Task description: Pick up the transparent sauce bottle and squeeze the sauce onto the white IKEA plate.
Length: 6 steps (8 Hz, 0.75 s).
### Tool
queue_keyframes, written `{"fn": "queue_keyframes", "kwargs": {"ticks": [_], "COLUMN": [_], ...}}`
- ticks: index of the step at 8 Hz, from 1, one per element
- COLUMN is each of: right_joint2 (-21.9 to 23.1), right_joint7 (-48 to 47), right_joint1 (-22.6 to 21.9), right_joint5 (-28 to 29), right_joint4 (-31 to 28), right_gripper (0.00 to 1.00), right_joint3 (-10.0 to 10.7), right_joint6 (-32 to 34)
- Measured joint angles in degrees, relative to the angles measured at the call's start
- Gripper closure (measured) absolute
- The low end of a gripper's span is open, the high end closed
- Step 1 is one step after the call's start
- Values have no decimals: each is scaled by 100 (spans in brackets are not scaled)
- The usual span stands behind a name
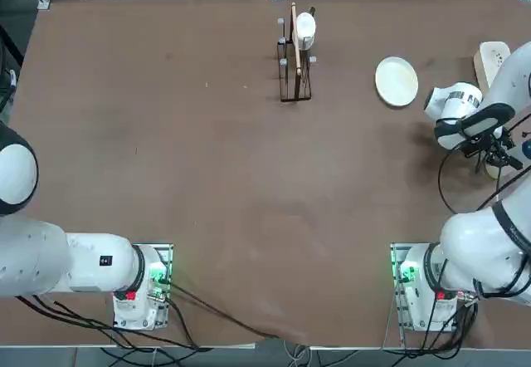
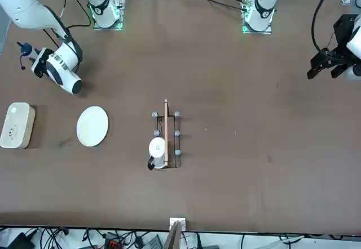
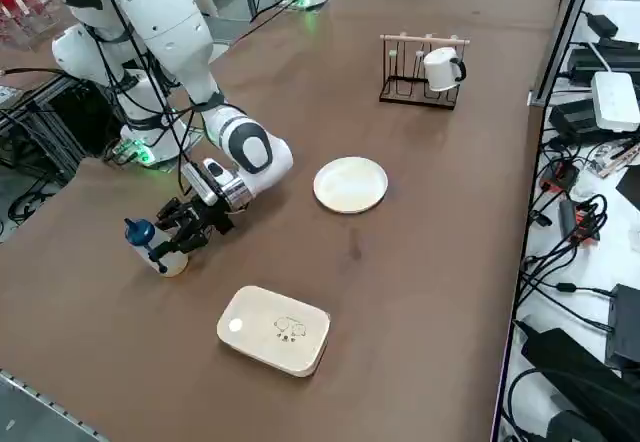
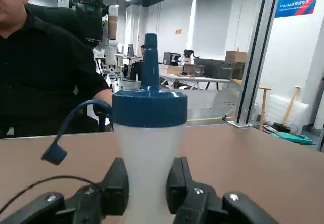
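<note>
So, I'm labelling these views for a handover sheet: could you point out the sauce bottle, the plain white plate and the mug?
Sauce bottle (image 4: 149, 110): right wrist view, on its blue cap.
White plate (image 3: 350, 185): right side view, on its bare middle.
Mug (image 3: 439, 70): right side view, on its white side.

We looked straight down overhead, across from the far edge, and diagonally from the right; all three shared the table (image 1: 249, 176).

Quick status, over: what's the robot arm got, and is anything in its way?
Right gripper shut on translucent squeeze bottle with blue cap. Plain round white plate waiting, bare. Nothing seen between them, over.
</note>
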<state>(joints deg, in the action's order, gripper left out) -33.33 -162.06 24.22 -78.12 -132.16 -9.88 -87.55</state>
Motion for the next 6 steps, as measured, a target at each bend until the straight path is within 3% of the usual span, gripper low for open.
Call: {"fn": "queue_keyframes", "kwargs": {"ticks": [1,2,5,6], "right_joint2": [-9,-17,-79,-124], "right_joint7": [0,-1,-29,-36], "right_joint1": [-3,-22,-128,-159], "right_joint5": [0,0,-1,0], "right_joint4": [-2,-5,-27,-35], "right_gripper": [60,47,46,32], "right_joint3": [0,0,1,0], "right_joint6": [0,5,69,91]}}
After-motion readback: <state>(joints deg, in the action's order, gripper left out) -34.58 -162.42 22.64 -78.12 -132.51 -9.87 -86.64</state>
